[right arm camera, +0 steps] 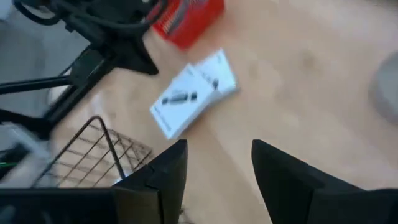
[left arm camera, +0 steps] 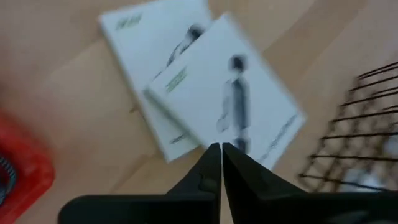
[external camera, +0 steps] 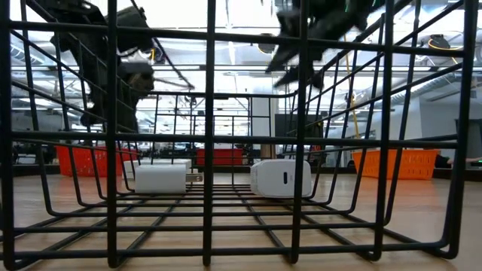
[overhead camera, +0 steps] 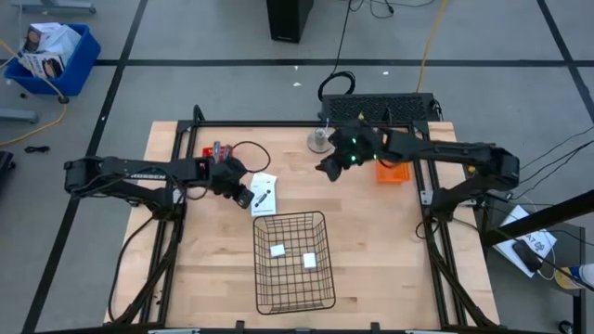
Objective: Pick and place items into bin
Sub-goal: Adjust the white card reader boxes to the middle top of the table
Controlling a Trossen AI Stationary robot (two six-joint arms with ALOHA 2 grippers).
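High view: wire bin (overhead camera: 293, 262) sits on the table (overhead camera: 204, 278) with two white blocks (overhead camera: 277, 250) inside, side by side on its floor. Two white card packets (overhead camera: 264, 194) lie overlapping just beyond the bin's far left corner. Left gripper (overhead camera: 243, 196) is just left of the packets, fingers pressed together, holding nothing. Right gripper (overhead camera: 327, 167) hangs beyond the bin's far right, fingers spread and empty.

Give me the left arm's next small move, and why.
Probably open the left gripper and lower it onto the top card packet. Its fingers are shut with nothing between them, poised just above the two overlapping packets beside the wire basket, which already holds two white blocks.
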